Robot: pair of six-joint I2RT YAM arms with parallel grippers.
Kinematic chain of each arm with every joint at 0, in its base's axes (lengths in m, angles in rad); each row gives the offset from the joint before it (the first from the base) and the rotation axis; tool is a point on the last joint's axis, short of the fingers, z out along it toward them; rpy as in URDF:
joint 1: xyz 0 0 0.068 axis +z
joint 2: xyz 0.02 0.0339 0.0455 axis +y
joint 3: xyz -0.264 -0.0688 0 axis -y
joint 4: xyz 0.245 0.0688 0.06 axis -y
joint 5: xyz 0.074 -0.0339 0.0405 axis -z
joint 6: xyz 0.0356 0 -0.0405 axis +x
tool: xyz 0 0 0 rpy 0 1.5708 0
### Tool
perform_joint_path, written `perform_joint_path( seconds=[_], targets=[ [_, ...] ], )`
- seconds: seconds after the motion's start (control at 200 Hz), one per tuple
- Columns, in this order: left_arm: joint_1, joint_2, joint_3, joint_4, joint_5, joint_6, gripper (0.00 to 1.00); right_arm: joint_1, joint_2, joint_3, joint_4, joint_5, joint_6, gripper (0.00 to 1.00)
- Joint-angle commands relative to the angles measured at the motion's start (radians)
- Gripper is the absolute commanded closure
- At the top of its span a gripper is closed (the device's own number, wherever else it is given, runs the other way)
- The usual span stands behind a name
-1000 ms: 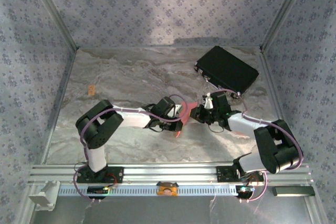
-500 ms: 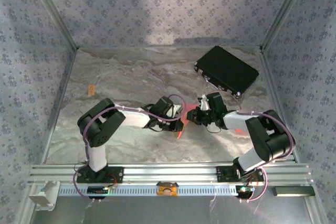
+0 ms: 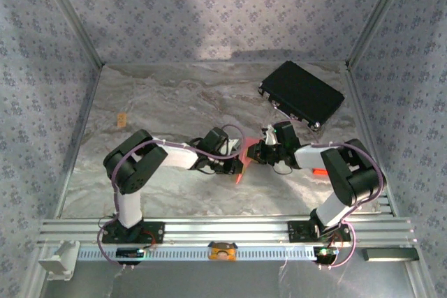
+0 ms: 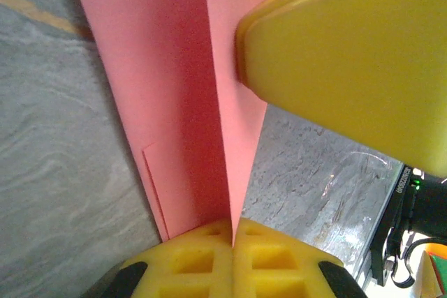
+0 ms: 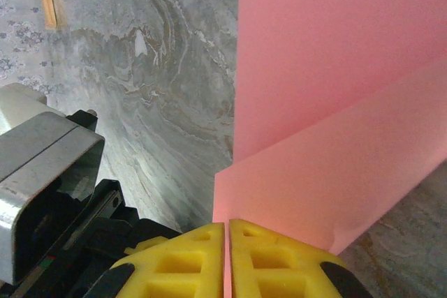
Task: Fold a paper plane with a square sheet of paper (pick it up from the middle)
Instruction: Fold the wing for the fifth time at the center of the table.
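Note:
The salmon-pink sheet of paper (image 3: 244, 153) is folded and held above the table's middle between both grippers. My left gripper (image 4: 232, 232) is shut on one edge of it, and the paper (image 4: 174, 88) rises from its pads as two flaps meeting at a crease. My right gripper (image 5: 228, 235) is slightly open around another edge of the paper (image 5: 335, 102), which spreads up and to the right in two layers. One yellow right finger (image 4: 349, 54) presses against the paper's flap. In the top view the left gripper (image 3: 235, 162) and right gripper (image 3: 255, 153) nearly touch. Whether the paper has a plane's pointed shape is hidden.
A black rectangular case (image 3: 302, 94) lies at the back right. A small orange tag (image 3: 121, 119) sits on the marble table near the left wall. Patterned walls close three sides, and an aluminium rail (image 3: 223, 230) runs along the near edge.
The right arm's elbow has swung inward to the left, and its gripper has edged closer to the left gripper. The left arm has hardly moved. The left gripper stays shut on the paper, and the right stays slightly open around it.

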Motion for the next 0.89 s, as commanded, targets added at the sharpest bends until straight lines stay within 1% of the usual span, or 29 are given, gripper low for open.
perform_joint_path(
  seconds=[0.0, 0.305, 0.6, 0.889],
  targets=[
    [0.012, 0.036, -0.023, -0.030, -0.009, -0.018, 1.00, -0.008, 0.018, 0.022, 0.011, -0.014, -0.007, 0.88],
    [0.025, 0.023, -0.073, 0.031, -0.016, -0.074, 1.00, -0.025, 0.017, 0.023, 0.009, -0.036, -0.009, 0.88],
    [0.033, 0.027, -0.106, 0.078, -0.023, -0.118, 1.00, -0.025, 0.050, 0.036, 0.021, -0.060, -0.014, 0.88],
    [0.038, 0.042, -0.108, 0.079, -0.029, -0.137, 1.00, -0.027, 0.080, 0.053, 0.026, -0.074, -0.015, 0.88]
  ],
)
